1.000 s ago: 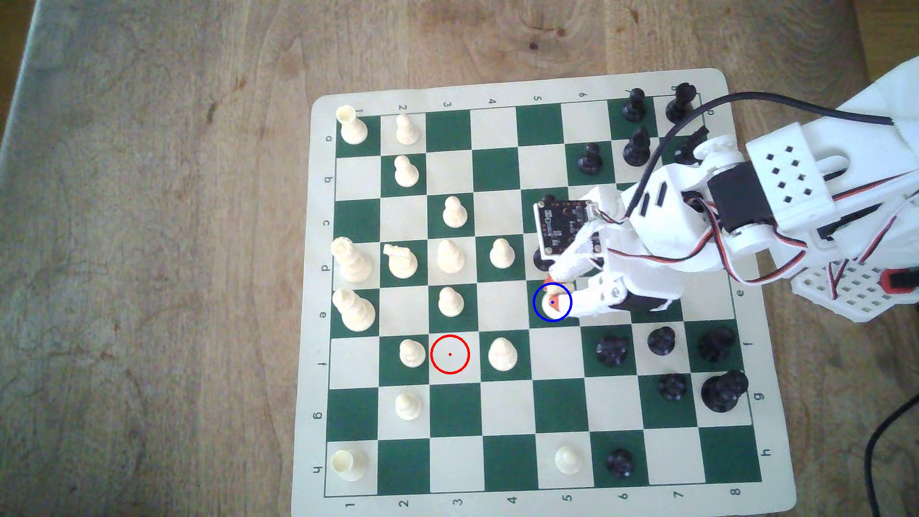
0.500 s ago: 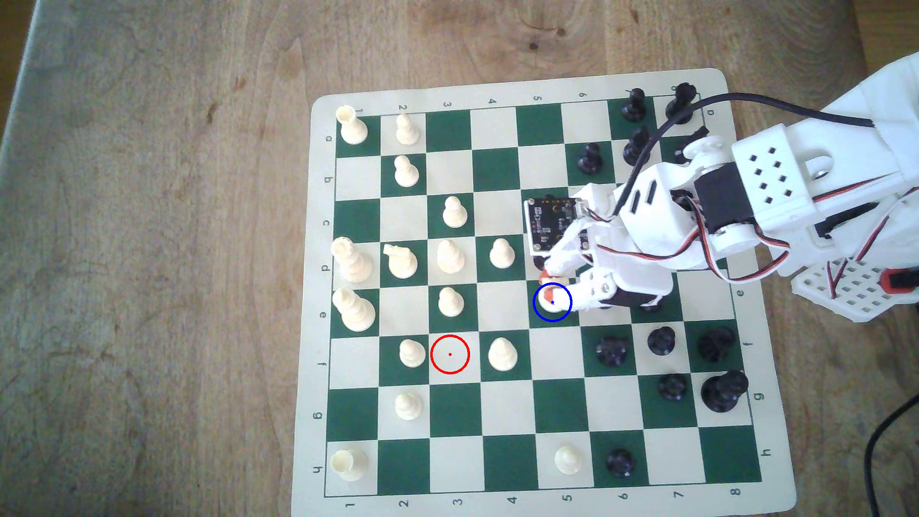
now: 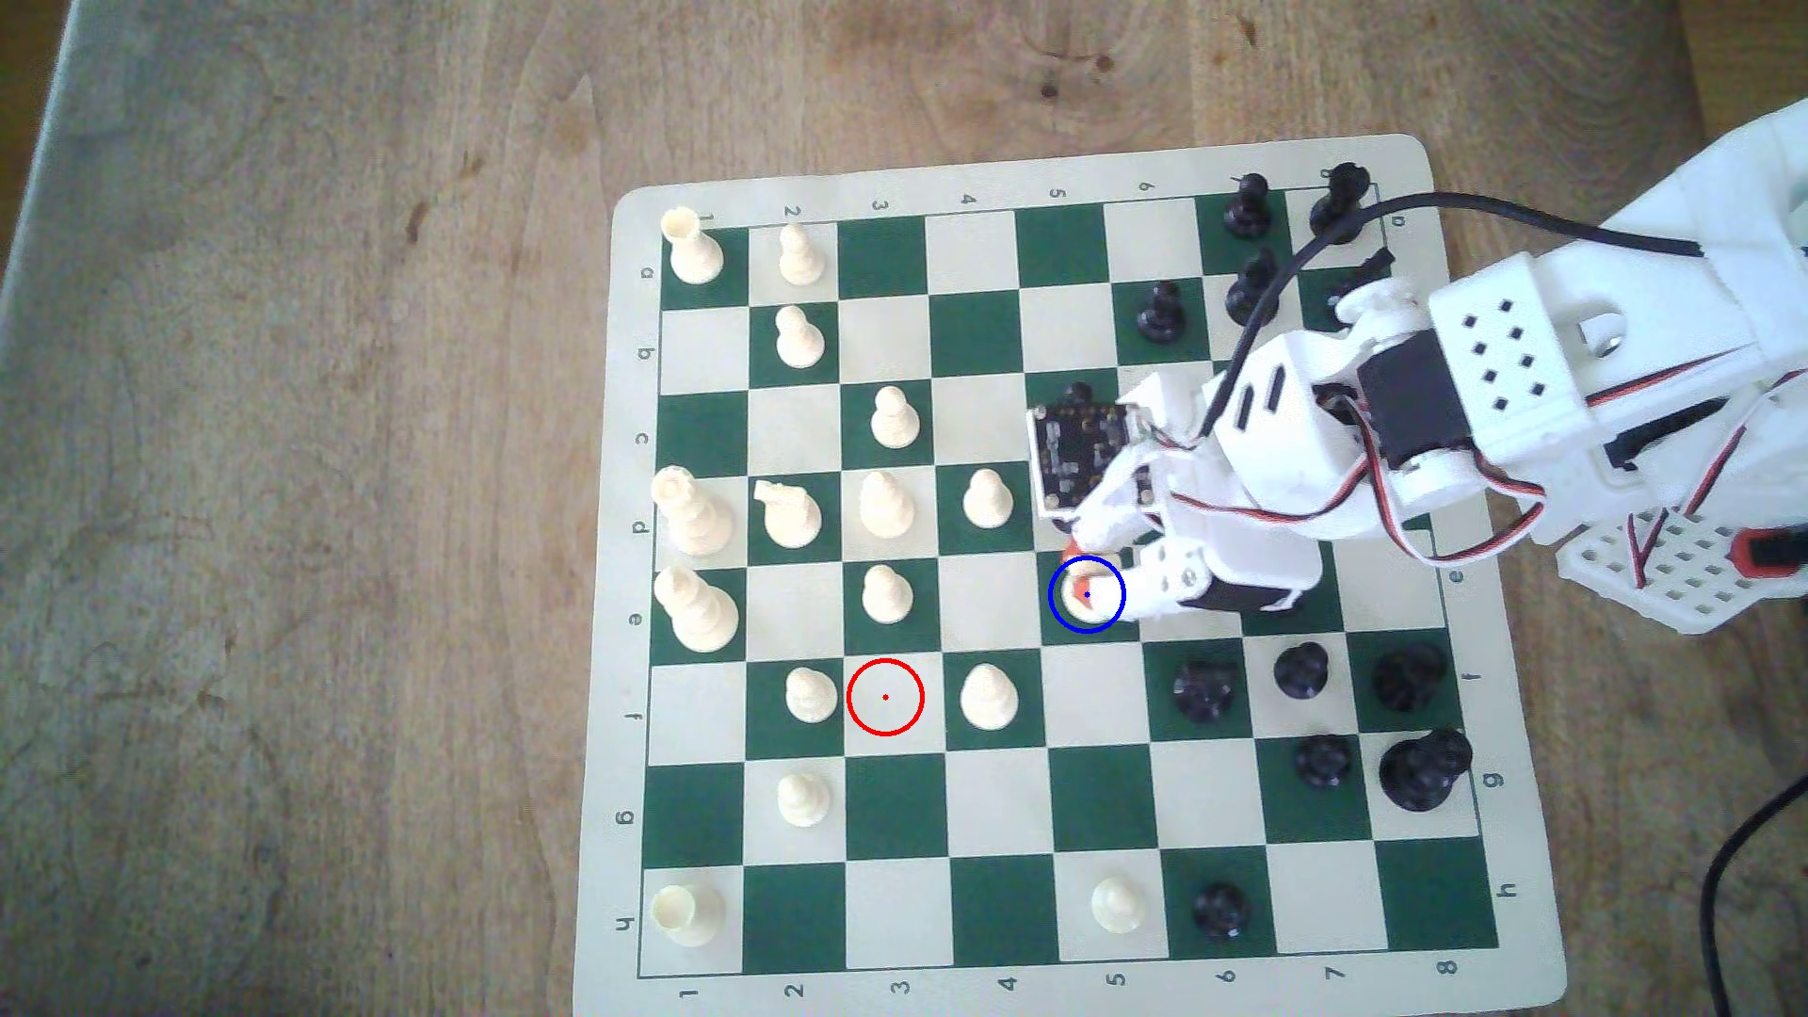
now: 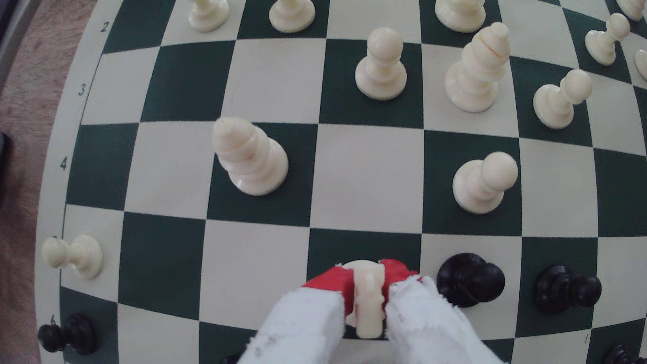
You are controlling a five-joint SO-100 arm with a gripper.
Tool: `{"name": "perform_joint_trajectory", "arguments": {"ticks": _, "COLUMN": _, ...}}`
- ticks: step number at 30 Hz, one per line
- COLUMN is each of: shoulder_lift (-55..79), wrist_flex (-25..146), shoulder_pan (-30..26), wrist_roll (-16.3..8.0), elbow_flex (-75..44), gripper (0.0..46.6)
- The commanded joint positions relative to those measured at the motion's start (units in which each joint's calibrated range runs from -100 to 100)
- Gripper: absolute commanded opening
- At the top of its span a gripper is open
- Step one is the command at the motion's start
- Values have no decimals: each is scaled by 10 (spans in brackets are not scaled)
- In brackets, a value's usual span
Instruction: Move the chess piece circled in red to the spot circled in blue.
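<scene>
Cream chess piece (image 4: 367, 301): clamped between the two red-tipped fingers (image 4: 331, 284), gripped at mid-body so the wide round base stays free below the tips. Base seen over a dark green square in the wrist view; whether seated or just above it cannot be told.

Gripper (image 3: 1096, 577): closed on the piece, reaching in from the exterior view's right, tips angled down over the ringed square.

Blue-ringed square (image 3: 1062, 626): dark green, row e, column 5. Cream base visible inside the ring, roughly on the centre dot. Judged: carry finished, release step in hand.

Red-ringed square (image 3: 885, 697): cream, row f, column 3, bare; source already vacated.

Black pawn (image 4: 469, 280): just beside the fingers, on the neighbouring square. Judged risk: a wide opening or sideways retreat could knock it; a straight lift looks safer.

Cream pawns (image 3: 988, 499) and other cream pieces: well apart toward the exterior view's left.

Board mat (image 3: 626, 489): flat on the wooden table (image 3: 293, 489).
</scene>
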Motion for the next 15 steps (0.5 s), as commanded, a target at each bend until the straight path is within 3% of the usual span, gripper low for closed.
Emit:
{"name": "perform_joint_trajectory", "arguments": {"ticks": 1, "shoulder_lift": 1, "wrist_flex": -15, "shoulder_pan": 4, "wrist_roll": -2, "elbow_flex": -21, "gripper": 3}}
{"name": "perform_joint_trajectory", "arguments": {"ticks": 15, "shoulder_lift": 0, "wrist_flex": -28, "shoulder_pan": 5, "wrist_roll": -3, "elbow_flex": -25, "gripper": 3}}
